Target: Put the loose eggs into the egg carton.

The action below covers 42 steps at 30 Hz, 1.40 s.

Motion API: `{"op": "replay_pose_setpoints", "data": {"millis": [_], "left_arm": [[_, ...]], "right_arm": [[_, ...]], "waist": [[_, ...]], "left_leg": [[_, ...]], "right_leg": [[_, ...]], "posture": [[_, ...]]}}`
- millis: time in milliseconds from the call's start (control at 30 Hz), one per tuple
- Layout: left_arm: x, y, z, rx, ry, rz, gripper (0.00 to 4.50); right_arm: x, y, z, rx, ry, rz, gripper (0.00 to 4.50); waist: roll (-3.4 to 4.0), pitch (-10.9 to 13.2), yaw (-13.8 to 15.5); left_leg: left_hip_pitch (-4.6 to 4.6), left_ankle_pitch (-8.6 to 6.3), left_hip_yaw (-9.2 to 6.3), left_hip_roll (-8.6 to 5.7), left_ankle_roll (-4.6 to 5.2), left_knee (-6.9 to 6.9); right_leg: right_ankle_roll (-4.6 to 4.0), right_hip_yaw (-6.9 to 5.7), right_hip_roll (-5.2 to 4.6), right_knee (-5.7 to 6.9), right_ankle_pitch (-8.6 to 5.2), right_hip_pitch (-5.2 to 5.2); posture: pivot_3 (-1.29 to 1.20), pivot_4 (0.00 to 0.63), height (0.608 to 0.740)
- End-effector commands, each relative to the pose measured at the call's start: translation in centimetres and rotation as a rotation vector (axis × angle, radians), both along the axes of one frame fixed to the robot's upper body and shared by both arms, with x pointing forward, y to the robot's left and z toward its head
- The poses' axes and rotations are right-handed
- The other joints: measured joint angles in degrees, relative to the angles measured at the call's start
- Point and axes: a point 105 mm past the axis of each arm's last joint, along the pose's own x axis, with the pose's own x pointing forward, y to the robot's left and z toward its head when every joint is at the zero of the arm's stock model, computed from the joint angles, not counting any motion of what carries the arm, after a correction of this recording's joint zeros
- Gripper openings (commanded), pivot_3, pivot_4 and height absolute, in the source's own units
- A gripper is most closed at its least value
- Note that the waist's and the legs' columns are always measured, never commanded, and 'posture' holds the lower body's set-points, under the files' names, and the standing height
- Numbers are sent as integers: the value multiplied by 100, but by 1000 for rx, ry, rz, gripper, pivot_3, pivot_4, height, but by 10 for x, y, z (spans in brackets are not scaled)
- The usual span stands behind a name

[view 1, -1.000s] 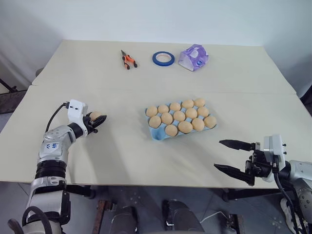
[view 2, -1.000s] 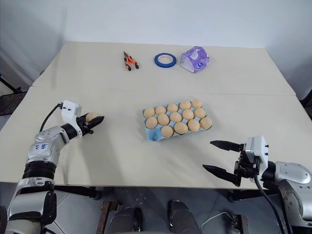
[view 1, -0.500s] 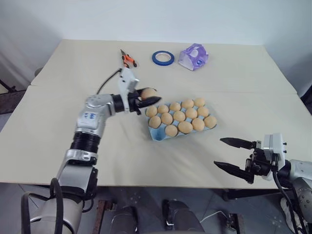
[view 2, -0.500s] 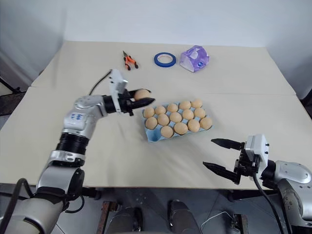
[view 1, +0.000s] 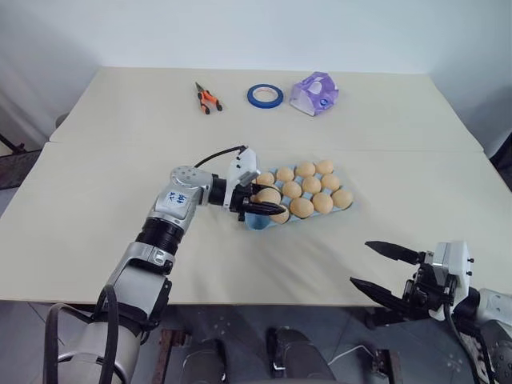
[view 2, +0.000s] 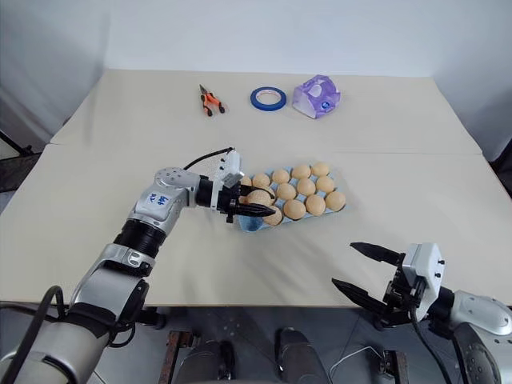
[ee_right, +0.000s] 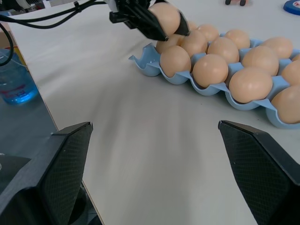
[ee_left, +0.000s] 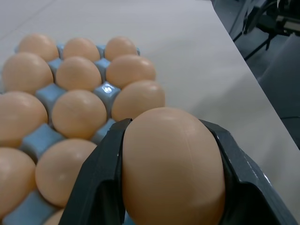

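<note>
The light blue egg carton lies mid-table with several tan-orange eggs in its cups; its near-left corner cup shows bare blue. My left gripper is shut on one loose egg, held just above that corner and pointing right along the carton. The held egg also appears in the right wrist view, hanging over the carton's end. My right gripper hovers at the table's near right edge, open, with nothing between its fingers.
Along the far side of the table lie orange-handled pliers, a blue tape roll and a purple-white packet. A seam runs across the table behind the carton. A blue bottle stands below the table edge.
My left arm has swung right with the egg, from the table's left part to just over the carton's near-left corner. The right gripper stays open at the near edge.
</note>
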Motion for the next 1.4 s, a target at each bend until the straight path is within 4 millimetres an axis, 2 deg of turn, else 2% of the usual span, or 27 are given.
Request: {"op": "replay_pose_setpoints", "data": {"millis": [33, 67, 267, 367, 467, 567, 667, 767, 967, 1100, 1233, 1400], "left_arm": [[-1, 2, 9, 30, -36, -22, 1750], [-1, 3, 8, 37, -36, -18, 1750], [-1, 4, 8, 40, -31, -6, 3713], [-5, 4, 8, 33, -28, -20, 4478], [-6, 3, 13, 7, -25, -17, 4478], [2, 6, 44, -156, -66, 49, 4478], [1, 22, 68, -260, -87, 70, 4478], [4, 47, 77, -291, -104, 133, 4478], [-4, 107, 66, -246, -134, 243, 4478], [-20, 137, 40, -179, -77, 299, 4478], [-29, 154, 26, -142, -74, 341, 4478], [-31, 160, 28, -150, -140, 369, 4478]], "right_arm": [[-1, -1, 12, 0, -59, -10, 4500], [-1, -1, 12, 0, -59, -11, 4500], [5, 0, 14, -1, -65, 1, 4500], [8, 0, 15, -3, -68, 7, 4500], [9, 0, 15, -5, -69, 11, 4500], [10, -1, 18, -6, -79, 13, 4500], [11, -2, 24, -1, -98, 16, 4500], [13, -7, 28, -14, -101, 17, 4500], [20, -16, 29, -44, -88, 44, 4500], [30, -15, 31, -45, -82, 88, 4500], [42, -15, 33, -56, -87, 124, 4500], [49, -13, 34, -62, -89, 150, 4500]], "waist": [[0, 0, 2], [0, 0, 2], [0, 0, 8], [0, 0, 5], [0, 0, 9], [0, 1, 9], [1, 1, -17], [2, 1, -40], [3, 2, -53], [2, 2, -60], [-2, 4, -26], [-2, 4, 27]], "left_leg": [[0, 0, -1, 0, 0, 0], [0, 0, -2, 0, 0, -1], [-3, 0, -3, 0, 1, -2], [-2, -1, -4, 0, 1, -2], [-2, -1, -5, 1, 1, -2], [-5, -1, -6, 1, 1, -2], [-6, 0, -6, 2, 1, -1], [0, 1, -6, 4, -3, -2], [11, 2, -1, 6, -7, 0], [12, 3, 3, 6, -6, 1], [13, 4, 1, 6, -4, 3], [9, 2, -1, 3, 2, 2]], "right_leg": [[0, 0, 0, 0, 0, 0], [-1, -1, 0, 0, -1, 0], [-1, -1, -1, -2, -1, 0], [-1, -1, -1, -1, -1, 0], [-1, -2, 0, 0, -1, 0], [-1, -2, -1, 0, -1, -1], [0, -2, 0, 2, 0, -1], [0, -2, 1, 10, -1, -2], [-4, -2, -1, 27, -6, -1], [-5, -2, -7, 31, -7, -2], [-9, -4, -9, 31, -8, -1], [-10, -5, -18, 26, -9, -2]], "posture": [[0, 150, 740], [0, 150, 740], [0, 150, 740], [0, 150, 740], [0, 150, 740], [0, 150, 740], [0, 150, 740], [0, 150, 740], [0, 150, 740], [0, 150, 740], [0, 150, 740], [0, 150, 740]]}}
